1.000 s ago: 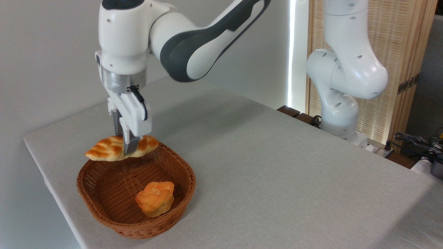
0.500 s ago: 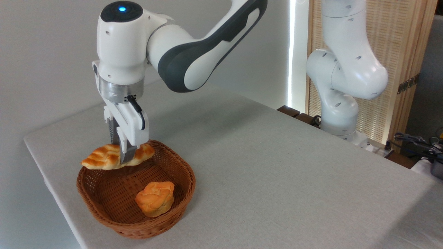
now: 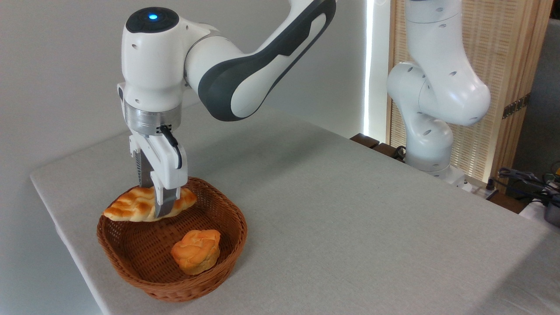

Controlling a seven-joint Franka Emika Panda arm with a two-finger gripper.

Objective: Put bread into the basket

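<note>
The bread (image 3: 131, 204), a long braided loaf with a golden crust, hangs level over the back left of the basket (image 3: 227, 245), at about rim height. My gripper (image 3: 158, 206) points straight down and is opening around the loaf near its middle. The near finger (image 3: 162, 203) crosses the front of the loaf, and the far finger's tip is hidden behind it. The basket is round, brown wicker, and stands near the table's front left corner.
A small round orange bun (image 3: 196, 251) lies inside the basket at its front right. The table's left edge (image 3: 65, 236) runs close beside the basket. The arm's white base (image 3: 431, 109) stands at the back right, with cables (image 3: 525, 179) beyond it.
The gripper has come down and slightly forward with the bread, from above the basket's back rim to rim height over its inside.
</note>
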